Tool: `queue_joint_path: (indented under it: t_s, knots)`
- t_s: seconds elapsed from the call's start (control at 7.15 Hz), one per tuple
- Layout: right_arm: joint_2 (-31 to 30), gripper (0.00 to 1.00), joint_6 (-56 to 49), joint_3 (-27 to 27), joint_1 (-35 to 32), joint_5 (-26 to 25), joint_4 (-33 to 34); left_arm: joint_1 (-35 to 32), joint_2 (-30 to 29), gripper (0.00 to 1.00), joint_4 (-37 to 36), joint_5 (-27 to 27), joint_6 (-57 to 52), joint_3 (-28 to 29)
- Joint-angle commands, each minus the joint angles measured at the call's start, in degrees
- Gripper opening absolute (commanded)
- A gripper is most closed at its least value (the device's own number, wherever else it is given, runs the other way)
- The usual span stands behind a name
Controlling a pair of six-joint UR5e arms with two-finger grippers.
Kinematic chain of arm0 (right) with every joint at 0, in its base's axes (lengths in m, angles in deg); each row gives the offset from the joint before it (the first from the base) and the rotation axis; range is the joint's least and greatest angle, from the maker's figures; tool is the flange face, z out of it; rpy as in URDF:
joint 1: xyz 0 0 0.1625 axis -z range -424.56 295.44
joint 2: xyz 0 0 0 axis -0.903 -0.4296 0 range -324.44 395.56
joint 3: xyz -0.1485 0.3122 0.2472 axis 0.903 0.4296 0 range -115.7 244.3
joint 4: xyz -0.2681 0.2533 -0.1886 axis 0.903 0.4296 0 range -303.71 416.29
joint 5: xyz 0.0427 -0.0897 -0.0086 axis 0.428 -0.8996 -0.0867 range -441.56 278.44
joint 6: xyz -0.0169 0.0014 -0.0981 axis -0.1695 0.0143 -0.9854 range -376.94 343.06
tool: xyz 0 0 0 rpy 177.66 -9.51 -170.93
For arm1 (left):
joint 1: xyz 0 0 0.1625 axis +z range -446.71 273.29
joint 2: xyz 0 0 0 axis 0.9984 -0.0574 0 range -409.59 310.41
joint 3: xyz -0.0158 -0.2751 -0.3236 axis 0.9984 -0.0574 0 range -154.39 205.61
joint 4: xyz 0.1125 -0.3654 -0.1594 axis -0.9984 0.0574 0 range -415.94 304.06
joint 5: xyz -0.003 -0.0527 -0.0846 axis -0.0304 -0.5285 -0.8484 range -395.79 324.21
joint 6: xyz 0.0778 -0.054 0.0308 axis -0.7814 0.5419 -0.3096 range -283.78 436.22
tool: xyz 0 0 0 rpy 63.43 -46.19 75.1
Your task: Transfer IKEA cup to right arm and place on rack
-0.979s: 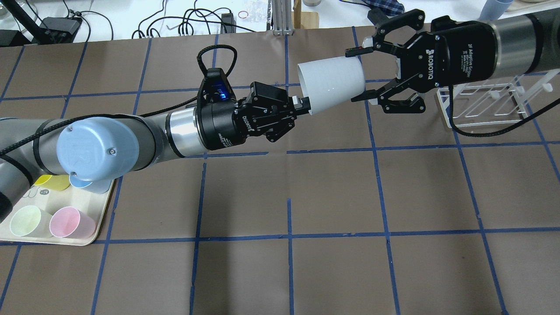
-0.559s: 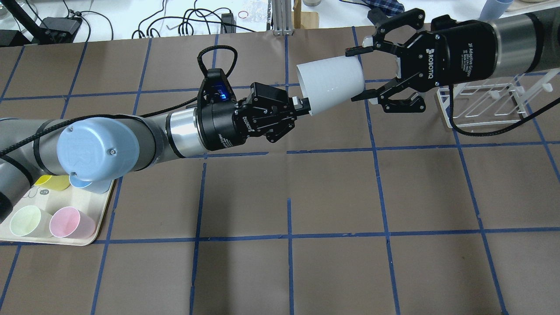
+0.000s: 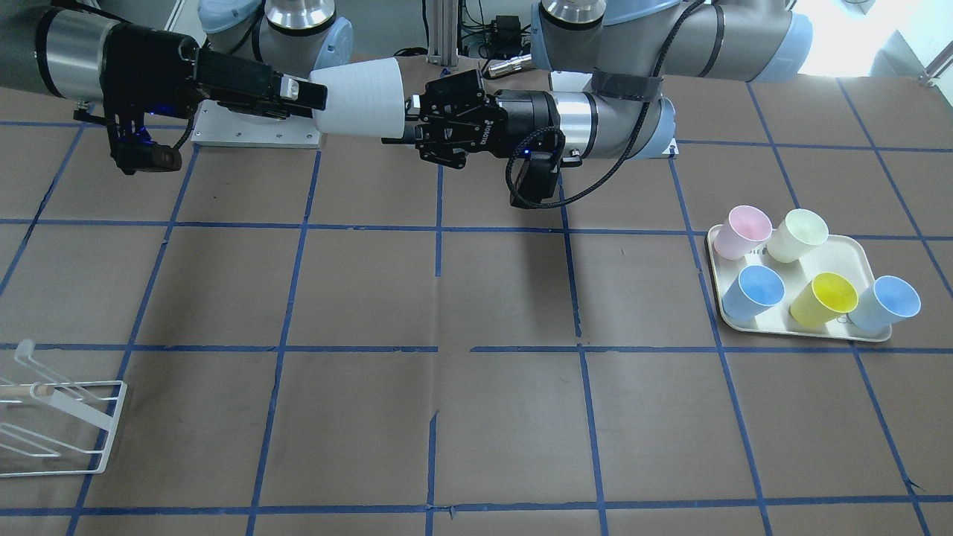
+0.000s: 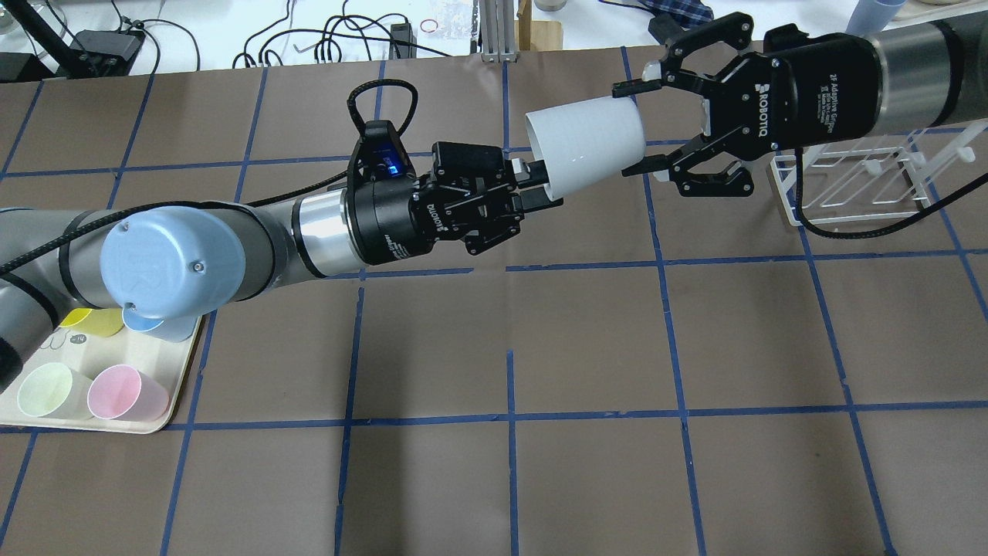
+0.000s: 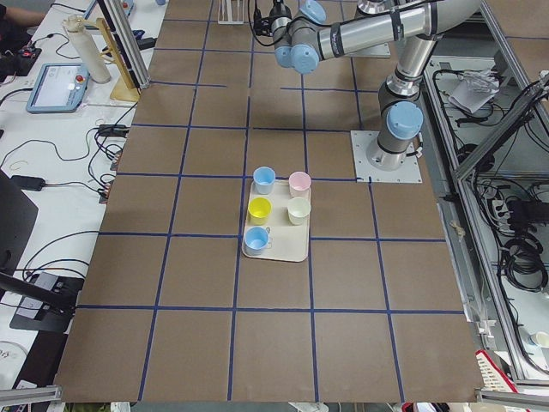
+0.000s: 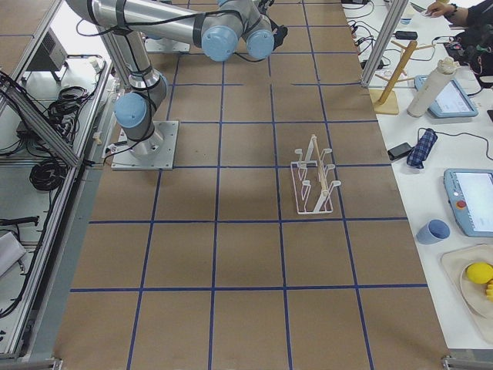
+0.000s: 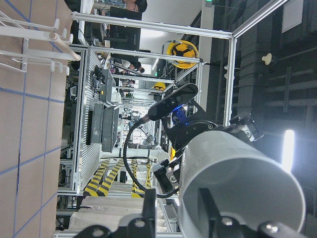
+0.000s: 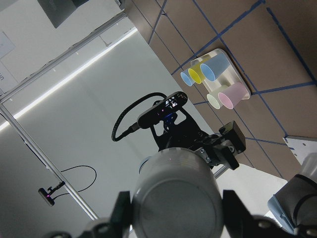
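The IKEA cup [image 4: 587, 147] is a near-white tumbler held on its side in the air above the far middle of the table, mouth toward my left arm. My right gripper [image 4: 637, 127] is shut on the cup's base end, one finger on each side; the right wrist view shows the base [image 8: 176, 198] between the fingers. My left gripper [image 4: 540, 185] is open at the cup's mouth, one finger inside the rim and one outside, apart from the wall [image 7: 242, 183]. The white wire rack [image 4: 857, 181] stands on the table beneath my right wrist.
A cream tray [image 3: 864, 257] holds pink [image 3: 741, 231], pale green [image 3: 797, 234], yellow [image 3: 823, 298] and two blue cups on my left side. Cables and gear lie on the bench beyond the table's far edge [image 4: 347, 35].
My left gripper's fingers have spread apart and let go of the cup's rim. The cup stays in place, held by my right gripper, which has shifted very slightly.
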Motion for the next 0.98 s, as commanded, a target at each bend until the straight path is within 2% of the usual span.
queue_joint_path:
  t_s: [0.0, 0.14, 0.28, 0.42, 0.7, 0.84]
  knots:
    - [0.5, 0.59, -0.06, 0.76, 1.58, -0.57, 0.35, 1.84, 0.09, 0.82, 0.16, 0.36, 2.02, 0.26]
    - [0.59, 0.59, -0.14, 1.64, 3.51, -1.19, 0.35, 3.59, 0.17, 0.87, 0.42, 0.62, 3.07, 0.35]
    - [0.67, 0.59, -0.06, 2.78, 5.09, -4.85, 1.57, 6.83, -0.09, 0.93, 0.42, 4.19, 3.17, 0.35]
    - [0.59, 0.59, 0.12, 2.97, 6.94, -10.37, 6.02, 12.86, -0.7, 0.97, 0.33, 13.54, 3.43, 0.44]
    - [0.5, 0.59, 0.99, 3.23, 7.13, -21.0, 17.34, 22.99, -1.31, 1.0, 0.51, 23.95, 5.36, 2.09]
    - [0.5, 0.59, 1.78, 3.23, 7.13, -27.41, 22.54, 24.77, -1.41, 1.0, -0.19, 30.53, 10.15, 4.89]
